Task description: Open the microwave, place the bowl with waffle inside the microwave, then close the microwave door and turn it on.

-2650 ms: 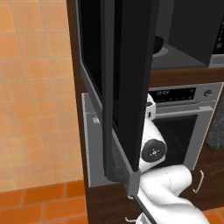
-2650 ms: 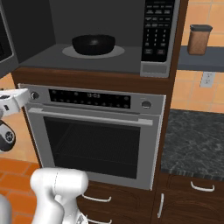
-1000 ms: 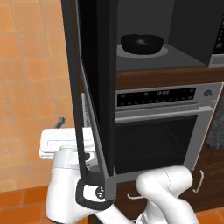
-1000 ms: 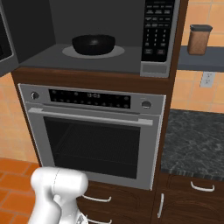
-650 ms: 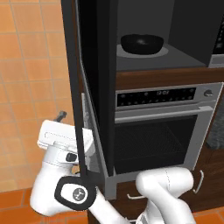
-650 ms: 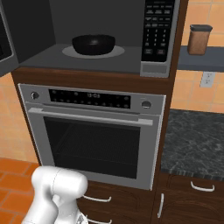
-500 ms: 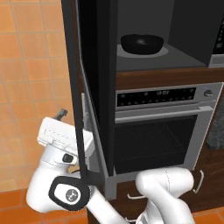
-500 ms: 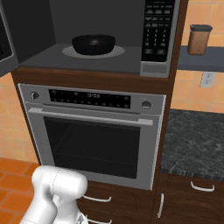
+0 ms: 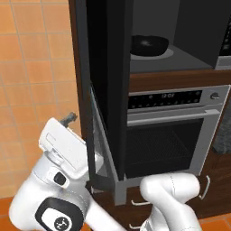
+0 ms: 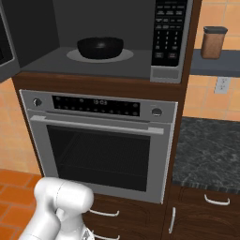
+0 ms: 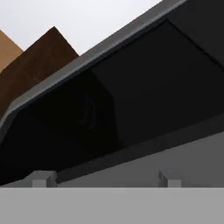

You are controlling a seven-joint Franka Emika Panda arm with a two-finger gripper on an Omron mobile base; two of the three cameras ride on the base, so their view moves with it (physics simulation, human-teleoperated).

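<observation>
The microwave [image 10: 140, 70] stands open, with its keypad [image 10: 168, 33] on the right. The black bowl [image 10: 100, 47] sits on the round plate inside the microwave; the bowl [image 9: 149, 44] looks dark all over and I cannot make out the waffle in it. The microwave door [image 9: 106, 90] is swung out edge-on toward me. My gripper [image 9: 72, 119] is low at the door's left, outer side, beside its thin dark handle [image 9: 90, 135]. In the hand view the gripper [image 11: 105, 179] is open, its tips wide apart, facing the door's black glass [image 11: 144, 87].
A steel oven [image 10: 101, 140] with a mesh window sits under the microwave, with wood drawers [image 10: 206, 211] below. A dark stone counter [image 10: 208, 150] and a brown jar [image 10: 213, 42] on a shelf are to the right. Orange tiled wall [image 9: 36, 67] lies left of the door.
The arm has gone from the door's right side round to its left, outer side. Over the last second the hand has tilted upward beside the door. The bowl has not moved.
</observation>
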